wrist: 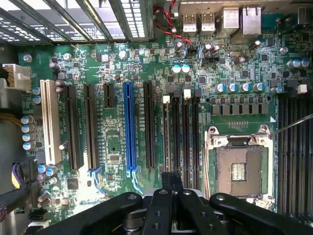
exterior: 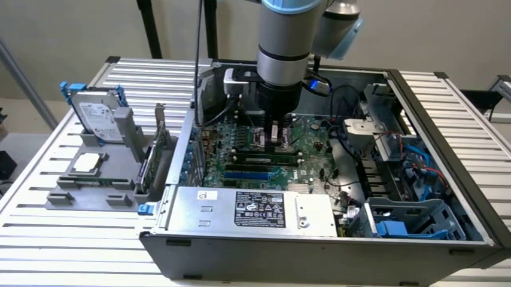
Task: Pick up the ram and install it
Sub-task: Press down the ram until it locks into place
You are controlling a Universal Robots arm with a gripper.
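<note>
The long, narrow green ram stick (exterior: 266,159) with black chips sits seated in a slot on the green motherboard (exterior: 248,143), beneath the black claw (wrist: 170,182), whose fingers are closed together, empty.
</note>
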